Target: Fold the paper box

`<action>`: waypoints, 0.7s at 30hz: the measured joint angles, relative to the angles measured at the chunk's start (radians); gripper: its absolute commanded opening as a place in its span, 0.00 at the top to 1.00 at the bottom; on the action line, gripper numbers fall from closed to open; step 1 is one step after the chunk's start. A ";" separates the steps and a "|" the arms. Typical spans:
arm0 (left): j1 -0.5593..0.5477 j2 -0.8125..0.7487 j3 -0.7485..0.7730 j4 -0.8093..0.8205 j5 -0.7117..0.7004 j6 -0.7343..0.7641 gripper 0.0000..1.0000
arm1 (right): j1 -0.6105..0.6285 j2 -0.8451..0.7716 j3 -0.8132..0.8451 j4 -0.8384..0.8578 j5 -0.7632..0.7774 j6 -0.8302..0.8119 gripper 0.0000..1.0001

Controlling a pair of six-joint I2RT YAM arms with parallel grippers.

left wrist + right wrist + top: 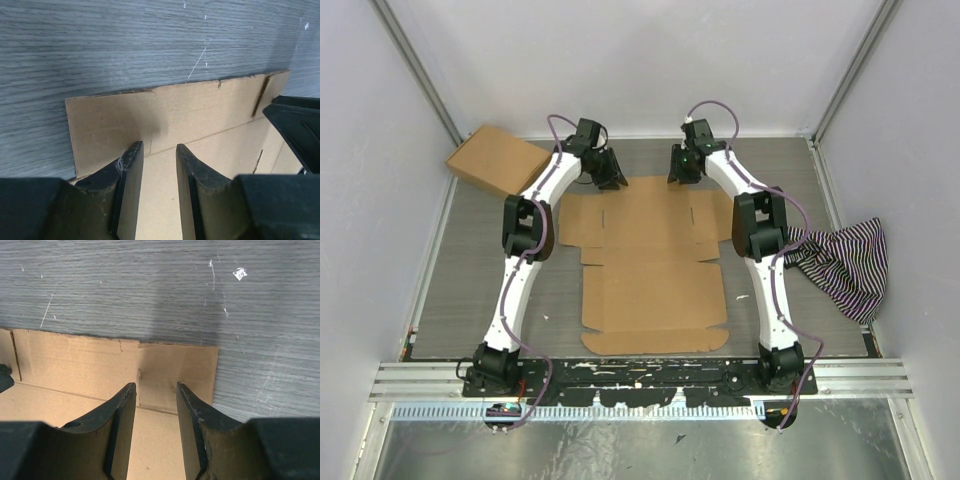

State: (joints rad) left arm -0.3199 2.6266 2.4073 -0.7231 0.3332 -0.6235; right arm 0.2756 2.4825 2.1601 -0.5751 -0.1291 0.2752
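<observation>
Two unclenched, left tool [157, 147] and right tool [155, 386], over paper box [655, 270] on grey table [470, 290], perhaps white-walled

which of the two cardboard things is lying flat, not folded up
The paper box in the middle of the table, spread flat with its flaps open. The other cardboard box, at the far left corner, is a closed block.

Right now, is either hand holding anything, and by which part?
Nothing is held. The left hand and right hand are both open over the far flap of the paper box, which lies flat.
</observation>
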 measured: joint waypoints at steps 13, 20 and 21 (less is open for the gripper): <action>0.003 0.003 0.004 -0.007 0.010 -0.003 0.55 | 0.001 0.002 -0.003 0.019 -0.010 0.020 0.53; 0.029 -0.160 -0.144 -0.053 -0.020 0.026 0.46 | 0.002 -0.091 -0.070 0.001 0.049 0.026 0.37; 0.037 -0.206 -0.175 -0.060 -0.026 0.030 0.44 | 0.002 -0.120 -0.082 -0.009 0.061 0.027 0.34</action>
State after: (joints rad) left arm -0.2829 2.4210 2.2318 -0.7826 0.3073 -0.5938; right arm 0.2775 2.3623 2.0785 -0.5842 -0.0685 0.3027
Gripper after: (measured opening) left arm 0.521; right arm 0.590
